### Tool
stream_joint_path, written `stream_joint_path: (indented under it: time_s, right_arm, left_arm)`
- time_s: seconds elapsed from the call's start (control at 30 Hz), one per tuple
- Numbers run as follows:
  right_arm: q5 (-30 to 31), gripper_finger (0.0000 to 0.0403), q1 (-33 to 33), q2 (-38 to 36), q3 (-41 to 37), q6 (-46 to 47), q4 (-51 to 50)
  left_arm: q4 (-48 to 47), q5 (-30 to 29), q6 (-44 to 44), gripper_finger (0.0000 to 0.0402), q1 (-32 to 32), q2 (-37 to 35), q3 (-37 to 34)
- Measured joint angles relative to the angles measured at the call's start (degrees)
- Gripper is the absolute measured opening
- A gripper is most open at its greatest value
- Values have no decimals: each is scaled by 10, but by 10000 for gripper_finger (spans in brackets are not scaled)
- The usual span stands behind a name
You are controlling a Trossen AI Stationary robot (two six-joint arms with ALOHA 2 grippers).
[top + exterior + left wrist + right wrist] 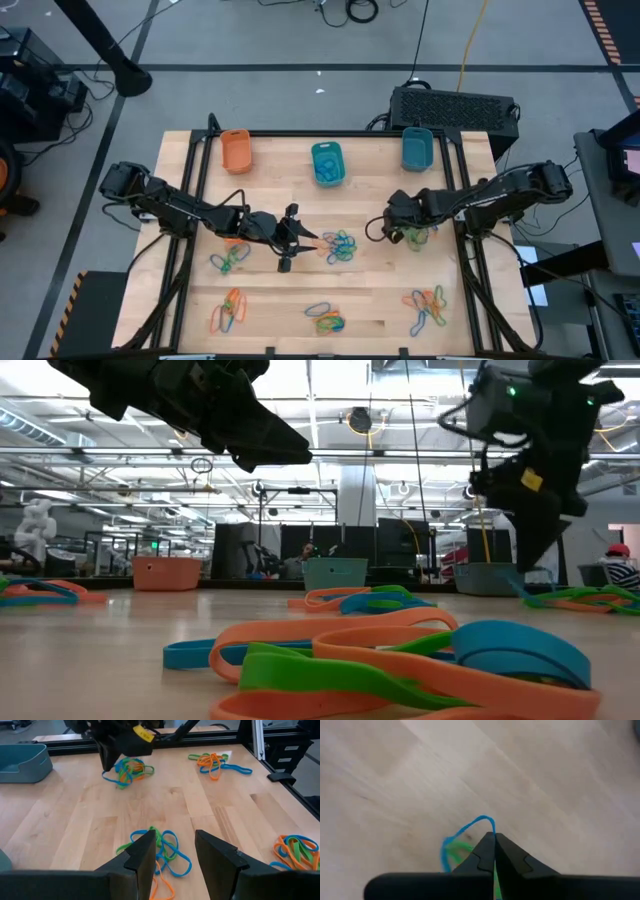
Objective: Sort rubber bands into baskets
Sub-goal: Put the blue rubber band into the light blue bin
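— Right end effector point(494, 840)? Pinched shut on a blue rubber band point(470, 827), right of centre just above the tabletop point(380, 290).

— Left end effector point(174, 851)? Parted, empty, above the middle tangle point(157, 850).

— Handling? Light, limp, stretchy; best nipped on one strand.

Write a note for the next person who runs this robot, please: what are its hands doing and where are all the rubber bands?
Right gripper: fingers shut, just above the table on a blue rubber band with a green one beside it.
Left gripper: fingers open, above the centre pile of blue, green and orange rubber bands, holding nothing.
Baskets along the far edge: small orange plastic basket, middle teal basket with some bands inside, right teal basket.
Left to do: several mixed piles of bands still lie on the wooden table.
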Motion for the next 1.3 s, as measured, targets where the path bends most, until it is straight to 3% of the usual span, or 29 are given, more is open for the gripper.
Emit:
stream_joint_path:
  time_s: [0.17, 0.4, 0.53, 0.73, 0.97, 1.13, 1.3]
  right_arm:
    - [-2, 1, 26, 0, 42, -44, 56]
    - [-7, 0, 91, 0, 66, -146, 254]
    - [-7, 0, 122, 0, 67, -186, 331]
    - [-4, 0, 143, 0, 67, -200, 359]
    - [16, 0, 140, 4, 67, -202, 367]
    - [16, 0, 136, 6, 67, -203, 371]
    - [15, 0, 135, 7, 66, -213, 381]
  left_arm:
    - [31, -4, -8, 146, 3, 31, 0]
    - [197, 46, -46, 146, 22, 131, 0]
    - [293, 63, -111, 146, 36, 169, 0]
    - [373, 114, -283, 146, 63, 198, 0]
    - [396, 128, -339, 146, 69, 220, 28]
    - [394, 152, -342, 146, 71, 232, 45]
    - [376, 139, -342, 146, 72, 232, 45]
